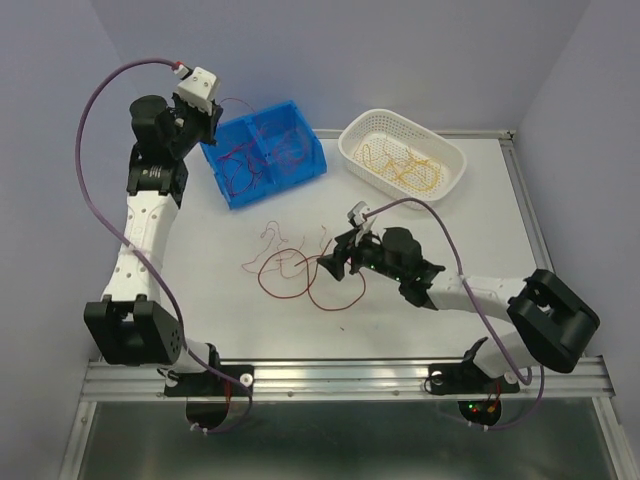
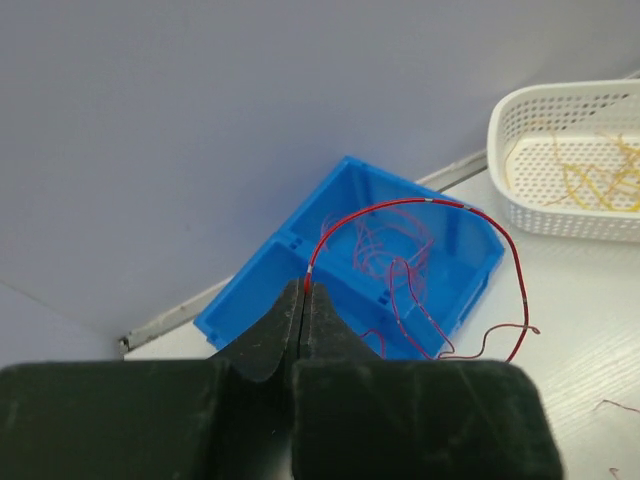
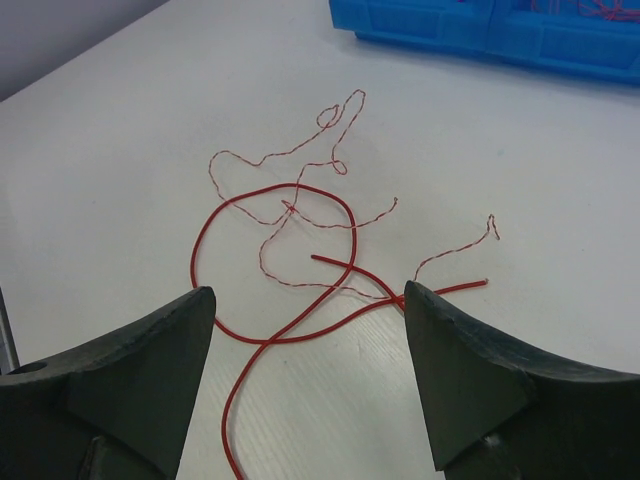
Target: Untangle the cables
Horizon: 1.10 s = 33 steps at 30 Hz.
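1. Top view: a white table (image 1: 480,250) stands in a lavender-walled booth, with a metal rail (image 1: 340,375) along its near edge. A blue bin (image 1: 232,190) sits back left and a white basket (image 1: 452,180) holding yellow cables (image 1: 400,165) sits back right. The tangled cables (image 1: 290,270) lie mid-table with bare surface around them. The left gripper (image 1: 212,118) is raised beside the bin. The right gripper (image 1: 332,264) is low, just right of the tangle.
2. Left wrist view: the fingers are pinched together on a red cable (image 2: 470,212). It arcs over the bin and curves down past the bin's corner. More red strands lie inside the bin.
3. Right wrist view: the fingers are spread wide, grasping nothing. On the table ahead, a thick red loop (image 3: 300,186) crosses a thin twisted wire (image 3: 250,158).
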Motion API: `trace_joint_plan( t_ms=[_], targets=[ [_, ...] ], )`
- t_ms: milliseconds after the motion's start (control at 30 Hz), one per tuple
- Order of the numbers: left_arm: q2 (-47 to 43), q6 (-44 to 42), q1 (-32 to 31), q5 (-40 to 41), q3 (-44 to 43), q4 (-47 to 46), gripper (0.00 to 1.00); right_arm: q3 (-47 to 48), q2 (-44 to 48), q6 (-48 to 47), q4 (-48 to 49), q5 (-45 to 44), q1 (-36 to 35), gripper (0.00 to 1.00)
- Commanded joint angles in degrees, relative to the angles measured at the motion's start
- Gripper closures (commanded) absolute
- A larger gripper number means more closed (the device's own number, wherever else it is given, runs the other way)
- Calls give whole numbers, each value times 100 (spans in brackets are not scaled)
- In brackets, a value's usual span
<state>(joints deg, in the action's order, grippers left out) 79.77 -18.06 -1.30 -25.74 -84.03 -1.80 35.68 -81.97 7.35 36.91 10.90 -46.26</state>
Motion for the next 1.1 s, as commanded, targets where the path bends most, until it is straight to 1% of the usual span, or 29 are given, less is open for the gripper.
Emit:
trace_joint_plan(
  t_ms=[0, 33, 100, 233, 300, 367, 400, 433, 500, 533, 567, 633, 667, 700, 767, 800, 933, 1033, 1067],
  targets=[
    [460, 5, 446, -300, -333, -444, 100, -290, 313, 29, 344, -254, -41, 19],
    [687, 13, 577, -405, -429, -435, 100, -325, 409, 38, 335, -255, -50, 19],
    [925, -65, 631, -424, -544, -365, 100, -395, 489, 55, 335, -281, -50, 19],
    [1671, -241, 675, -117, -956, -277, 100, -483, 639, 73, 344, -316, -41, 19],
    [2006, -373, 684, -72, -1228, -76, 100, -510, 700, 91, 335, -360, -41, 19],
    [2384, -470, 684, -45, -1878, 170, 100, -536, 735, 91, 335, -369, -41, 19],
    [2786, -505, 684, -98, -2133, 546, 100, -545, 744, 91, 344, -386, -41, 19],
    [2990, -566, 684, -159, -2640, 715, 100, -545, 753, 91, 335, -404, -41, 19],
    [3525, -575, 692, -99, -3265, 1083, 100, -553, 771, 91, 335, -421, -41, 19],
    [3667, -584, 684, -98, -3269, 1129, 100, -553, 762, 99, 344, -430, -50, 19],
    [3930, -558, 684, 93, -3530, 1156, 100, -553, 762, 99, 344, -439, -50, 19],
    [4169, -532, 684, 523, -3917, 1208, 99, -545, 701, 117, 335, -492, -50, 19],
    [4379, -566, 675, 613, -4041, 1287, 88, -510, 674, 117, 326, -544, -41, 19],
    [4450, -593, 684, 709, -4147, 1427, 60, -492, 631, 143, 326, -614, -50, 19],
    [4486, -645, 684, 781, -4166, 1516, 49, -413, 464, 143, 282, -668, -50, 18],
    [4399, -698, 684, 763, -4096, 1516, 40, -335, 402, 152, 239, -685, -50, 18],
    [3784, -690, 675, 456, -3429, 1306, 28, -71, 103, 187, 142, -642, -41, 18],
    [3152, -733, 649, 61, -2910, 1270, 27, 297, -283, 214, -43, -448, -50, 18],
    [2802, -742, 631, -44, -2561, 1261, 27, 403, -397, 231, -78, -404, -41, 18]
  ],
)
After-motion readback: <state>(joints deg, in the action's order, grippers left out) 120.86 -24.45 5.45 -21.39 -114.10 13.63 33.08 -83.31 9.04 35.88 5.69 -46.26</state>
